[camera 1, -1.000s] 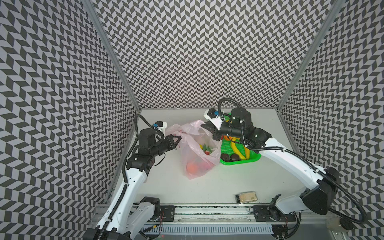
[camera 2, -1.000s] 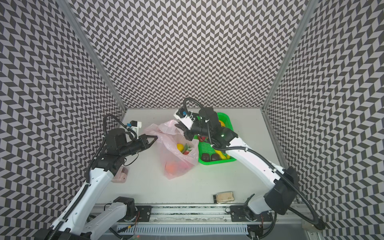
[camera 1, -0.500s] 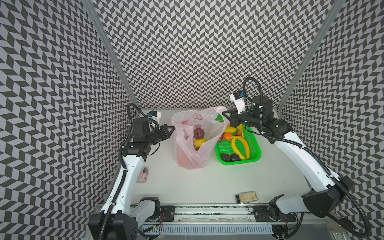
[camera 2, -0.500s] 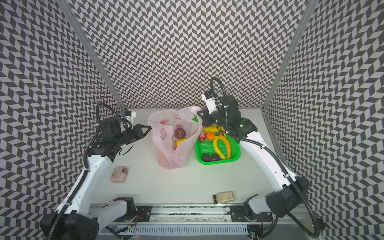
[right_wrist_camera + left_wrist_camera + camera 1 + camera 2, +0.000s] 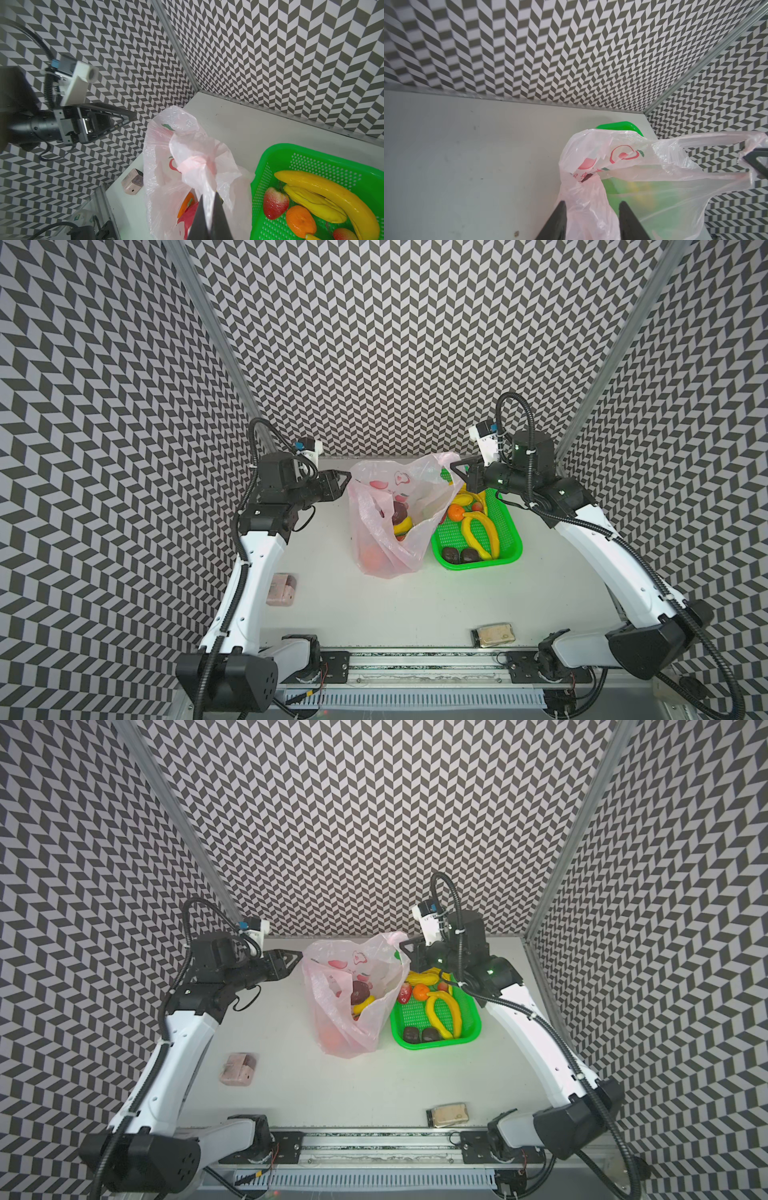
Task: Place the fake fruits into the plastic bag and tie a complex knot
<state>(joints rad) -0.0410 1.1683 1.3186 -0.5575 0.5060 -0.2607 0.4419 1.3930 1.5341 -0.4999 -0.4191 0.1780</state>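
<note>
Left jaws have parted beside the plastic bag (image 5: 409, 549); right jaws clamp its opposite edge.

One bag (image 5: 390, 547), one basket (image 5: 482, 563), two brown fruits (image 5: 451, 554)

The plastic bag (image 5: 374, 506), slumped low on the counter (image 5: 415, 605) 1 second ago, now stands upright with its mouth spread. The left arm (image 5: 249, 572) and right arm (image 5: 615, 556) have risen and drawn apart, the right clearing the green basket (image 5: 478, 565). The left jaws have just parted.
</note>
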